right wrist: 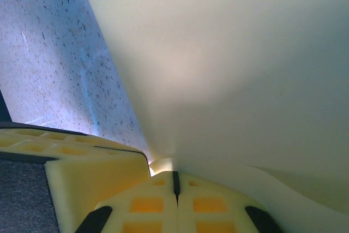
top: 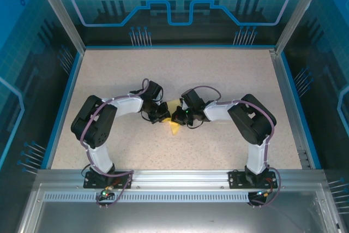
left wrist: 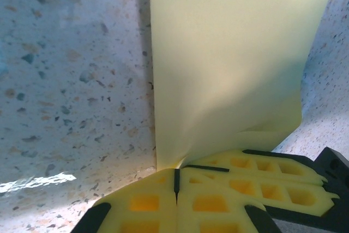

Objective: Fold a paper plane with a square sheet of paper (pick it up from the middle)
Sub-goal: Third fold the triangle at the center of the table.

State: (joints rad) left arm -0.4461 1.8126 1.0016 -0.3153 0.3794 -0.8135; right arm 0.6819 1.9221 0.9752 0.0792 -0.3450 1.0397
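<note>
**Entry 1: left gripper.** Clenched. Its foam pads are pressed flat together on the lower edge of the square sheet of paper. The sheet rises from the pinch as a smooth panel with one straight side edge.

**Entry 2: right gripper.** Also clenched on the same sheet, just beside the left gripper. Each wrist view shows a pad of the other gripper alongside its own, close enough that contact cannot be ruled out.

**Entry 3: sheet, location.** Held between the two grippers near the middle of the bench, with a little yellow showing under the wrists from above. The fold stage is not legible, and it cannot be told whether the free edge rests on the bench.

**Entry 4: hazards, judged.**
- Tear: both pinches sit close together on thin paper, so any pull apart or opposed twist loads the short span between them.
- Stray crease: the paper already bows and buckles beside the left pinch, and pressing down here could set a crooked fold.
- Slip: both grips look shallow, at the very edge, so a sideways drag could free the sheet.
- Pad collision: with the grippers this near, a small inward move could jam pad against pad.
- Poor sight: paper fills both wrist views, so checking edge alignment would be hard.
</note>
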